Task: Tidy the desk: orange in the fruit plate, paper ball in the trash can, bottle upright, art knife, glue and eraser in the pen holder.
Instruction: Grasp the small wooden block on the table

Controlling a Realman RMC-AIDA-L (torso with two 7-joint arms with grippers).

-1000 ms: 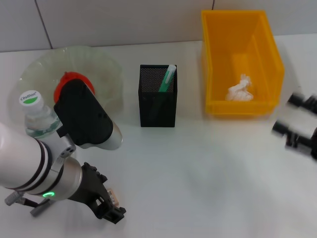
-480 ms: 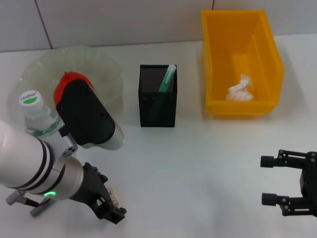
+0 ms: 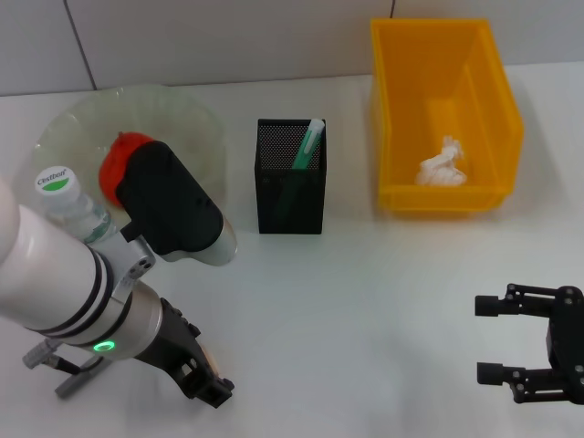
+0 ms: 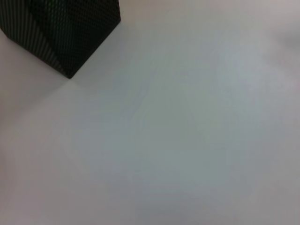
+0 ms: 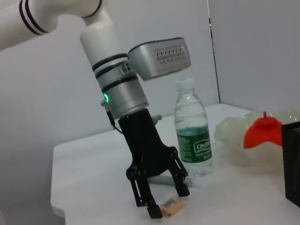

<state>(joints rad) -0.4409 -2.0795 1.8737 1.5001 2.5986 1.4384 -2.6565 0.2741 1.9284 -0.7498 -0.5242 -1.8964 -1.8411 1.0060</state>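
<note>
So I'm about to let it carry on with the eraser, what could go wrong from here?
The left gripper stands fingers-down right beside the small eraser on the desk; a slightly off pinch could push it away. The upright bottle and a pale stick sit just behind that arm, so lifting or swinging might knock them. The right gripper waits open, far right.

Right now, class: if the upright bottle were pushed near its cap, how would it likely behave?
The bottle stands tall on a narrow base, so it would probably tip rather than slide. Being round, it might then roll across the desk.
</note>
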